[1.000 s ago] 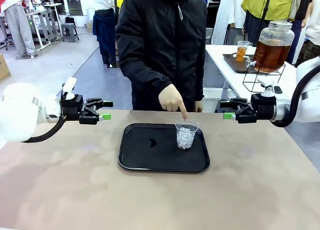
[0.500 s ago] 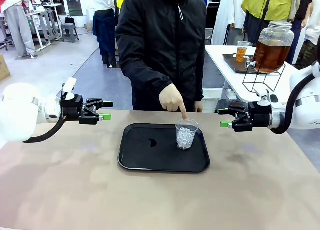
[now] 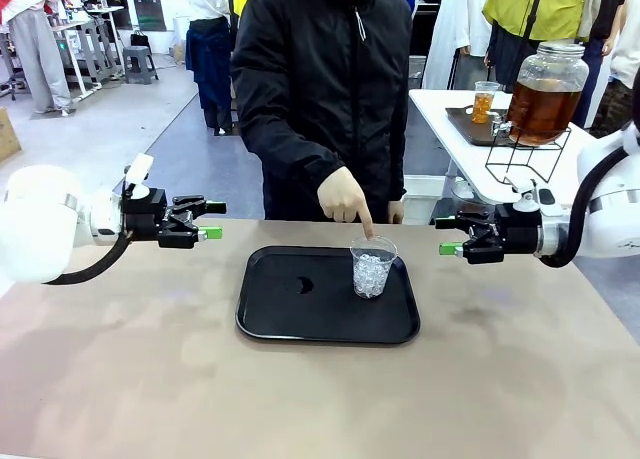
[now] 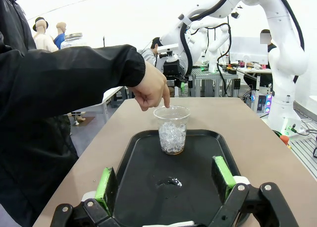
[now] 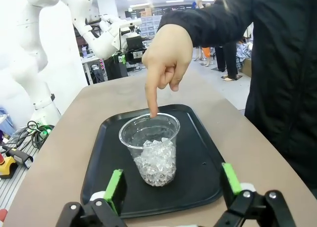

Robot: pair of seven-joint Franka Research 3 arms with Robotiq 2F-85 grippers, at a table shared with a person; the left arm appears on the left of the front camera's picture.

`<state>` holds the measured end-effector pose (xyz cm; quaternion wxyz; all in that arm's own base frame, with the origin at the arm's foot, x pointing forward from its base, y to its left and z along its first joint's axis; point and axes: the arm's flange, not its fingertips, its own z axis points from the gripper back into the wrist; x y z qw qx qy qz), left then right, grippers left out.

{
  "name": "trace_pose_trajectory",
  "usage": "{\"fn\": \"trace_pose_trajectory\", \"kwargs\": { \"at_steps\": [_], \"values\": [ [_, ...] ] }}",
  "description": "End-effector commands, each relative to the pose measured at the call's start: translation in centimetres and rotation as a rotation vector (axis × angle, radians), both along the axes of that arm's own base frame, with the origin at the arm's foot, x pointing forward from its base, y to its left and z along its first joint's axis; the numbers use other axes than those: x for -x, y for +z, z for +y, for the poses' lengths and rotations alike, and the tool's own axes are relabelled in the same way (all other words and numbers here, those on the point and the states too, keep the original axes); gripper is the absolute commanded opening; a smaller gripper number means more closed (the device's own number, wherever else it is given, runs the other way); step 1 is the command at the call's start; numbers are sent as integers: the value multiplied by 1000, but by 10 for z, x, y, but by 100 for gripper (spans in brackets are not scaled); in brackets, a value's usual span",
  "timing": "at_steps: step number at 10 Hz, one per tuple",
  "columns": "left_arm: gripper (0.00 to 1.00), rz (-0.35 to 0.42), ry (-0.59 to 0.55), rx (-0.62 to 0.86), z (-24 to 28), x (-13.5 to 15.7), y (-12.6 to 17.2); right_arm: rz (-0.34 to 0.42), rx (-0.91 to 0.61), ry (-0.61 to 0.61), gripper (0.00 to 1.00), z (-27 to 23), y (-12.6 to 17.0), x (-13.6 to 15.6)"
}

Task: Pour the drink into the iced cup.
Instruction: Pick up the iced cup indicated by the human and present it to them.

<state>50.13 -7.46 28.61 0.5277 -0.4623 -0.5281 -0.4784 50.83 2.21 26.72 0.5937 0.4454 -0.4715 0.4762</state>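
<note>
**Iced cup on tray, both pincers empty**

Clear cup of ice cubes, upright on right part of black tray. Person's hand above, forefinger down at cup's far rim. Beyond tray's left edge, left gripper, fingers spread, holding nothing. Beyond its right edge, right gripper, likewise spread and empty. Amber drink in glass jar on side table, well apart from cup.
</note>
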Motion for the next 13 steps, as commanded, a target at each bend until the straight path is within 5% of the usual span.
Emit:
{"fn": "trace_pose_trajectory", "kwargs": {
  "at_steps": [1,7,13],
  "values": [
    [100,-2,1,-4,0,0,1,-58,-4,66,100,13,-12,-10],
    [100,-2,1,-4,0,0,1,-12,-5,179,100,51,-33,-7],
    [100,-2,1,-4,0,0,1,-22,-48,160,100,70,-60,-20]
  ]
}}
